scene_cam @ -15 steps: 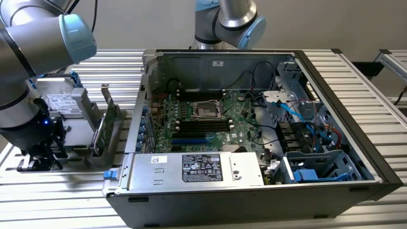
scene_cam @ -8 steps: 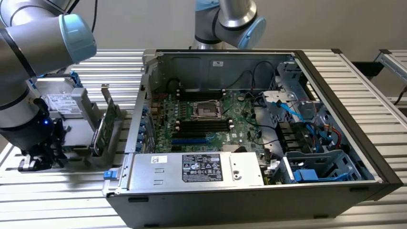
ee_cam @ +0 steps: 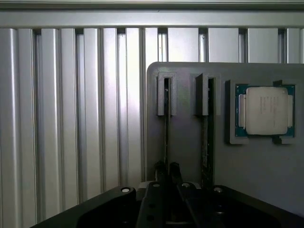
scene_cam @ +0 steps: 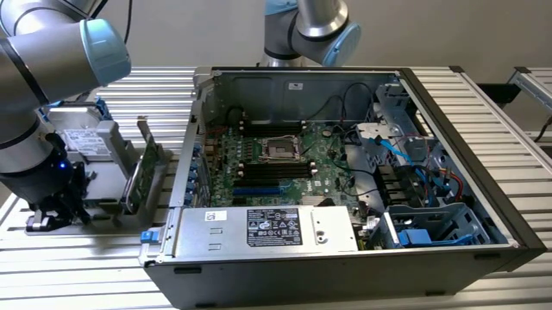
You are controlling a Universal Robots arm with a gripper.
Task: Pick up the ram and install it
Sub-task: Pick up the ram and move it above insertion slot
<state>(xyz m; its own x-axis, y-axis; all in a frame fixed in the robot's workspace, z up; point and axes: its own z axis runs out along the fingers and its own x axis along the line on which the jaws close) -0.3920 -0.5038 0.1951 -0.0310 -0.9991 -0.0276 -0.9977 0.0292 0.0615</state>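
Ram: a thin stick standing on edge in a slot of the grey holder tray (ee_cam: 190, 142). In the wrist view the ram (ee_cam: 166, 128) shows edge-on as a dark line running toward the gripper. A second stick (ee_cam: 207, 137) stands in the neighbouring slot.

Gripper: the gripper (ee_cam: 167, 172) is low over the tray, its two dark fingertips (ee_cam: 159, 169) close together on either side of the ram's edge. They look to be pinching it, though actual contact is a judgement. In the exterior view the gripper (scene_cam: 53, 210) sits at the far left, down by the tray on the slatted table (scene_cam: 77, 258).

Tray neighbours: a processor chip (ee_cam: 266, 110) lies flat in its own recess beside the second stick. In the exterior view a green expansion card (scene_cam: 142, 169) stands upright, and a silver hard drive (scene_cam: 82, 145) sits behind it.

Computer case: the open case (scene_cam: 345, 271) lies to the exterior view's right of the tray, well apart from the gripper. The motherboard (scene_cam: 324, 161) is exposed, with its dark memory slots (scene_cam: 274, 170) near the socket.

Progress: early. The ram is in its tray slot, apparently being grasped but not lifted. Carrying it to the case and seating it are left.
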